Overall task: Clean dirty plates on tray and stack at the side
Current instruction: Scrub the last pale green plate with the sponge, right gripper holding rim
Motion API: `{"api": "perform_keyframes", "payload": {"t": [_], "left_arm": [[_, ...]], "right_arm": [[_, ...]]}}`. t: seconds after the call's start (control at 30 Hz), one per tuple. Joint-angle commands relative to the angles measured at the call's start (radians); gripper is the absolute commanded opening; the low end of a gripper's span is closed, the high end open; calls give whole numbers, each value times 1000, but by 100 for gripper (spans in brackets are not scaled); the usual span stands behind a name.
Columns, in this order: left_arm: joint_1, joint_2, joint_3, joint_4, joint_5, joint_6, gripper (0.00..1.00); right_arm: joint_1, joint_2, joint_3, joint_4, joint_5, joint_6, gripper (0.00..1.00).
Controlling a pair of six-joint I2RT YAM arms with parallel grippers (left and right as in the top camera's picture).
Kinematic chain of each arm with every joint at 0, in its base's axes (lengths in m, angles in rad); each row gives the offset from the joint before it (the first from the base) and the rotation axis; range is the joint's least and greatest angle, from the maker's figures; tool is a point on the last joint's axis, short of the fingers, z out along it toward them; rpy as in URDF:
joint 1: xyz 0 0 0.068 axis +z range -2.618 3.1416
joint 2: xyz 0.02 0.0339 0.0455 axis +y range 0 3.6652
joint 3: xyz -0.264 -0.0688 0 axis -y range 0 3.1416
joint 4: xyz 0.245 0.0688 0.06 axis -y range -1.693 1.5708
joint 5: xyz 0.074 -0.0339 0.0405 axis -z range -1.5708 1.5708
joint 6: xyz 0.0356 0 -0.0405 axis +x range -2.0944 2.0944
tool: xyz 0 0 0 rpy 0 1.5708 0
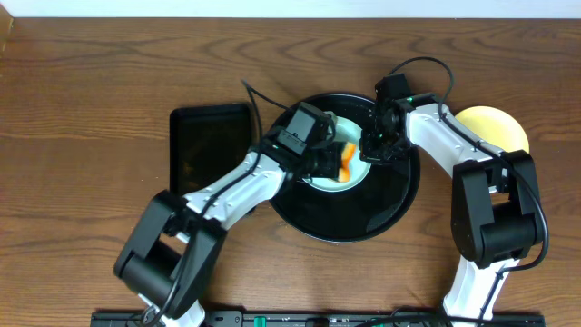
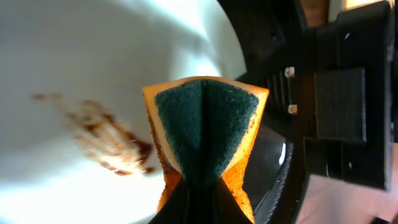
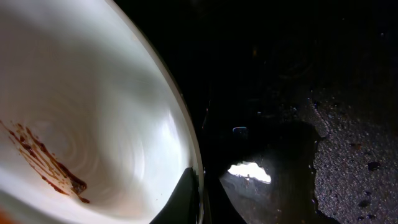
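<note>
Plates in view: two. One pale blue-green round plate (image 1: 329, 179) lies on the large round glossy black tray (image 1: 381, 209), and one pale yellow round plate (image 1: 495, 127) lies off the tray on the wooden counter (image 1: 91, 91) to the right. One smaller rectangular black tray (image 1: 211, 145) sits just left of the round tray. The left gripper (image 2: 199, 199) has its jaws clamped on one folded orange sponge with a dark green scouring face (image 2: 205, 130), just beside one brown smear (image 2: 109, 140) on the blue-green plate; the right gripper (image 3: 200, 205) has its jaws pinched on that plate's rim.
</note>
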Motion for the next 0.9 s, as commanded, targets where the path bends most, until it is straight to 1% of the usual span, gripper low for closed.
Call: {"api": "perform_keyframes", "payload": {"t": [0.0,0.17,0.33,0.47,0.53,0.87], "left_arm": [[-10,31,-2,38,72,-33,8],[-11,77,-2,61,50,-45,8],[-10,135,-2,61,-11,-37,8],[4,143,-2,55,-125,17,8],[26,141,-2,44,-169,19,8],[155,137,-2,5,-175,15,8]], "right_arm": [[23,31,-27,-21,20,-9,1],[23,31,-27,-22,20,-9,1],[23,31,-27,-32,20,-9,1],[23,31,-27,-36,20,-9,1],[23,31,-27,-43,20,-9,1],[23,31,-27,-79,51,-9,1]]}}
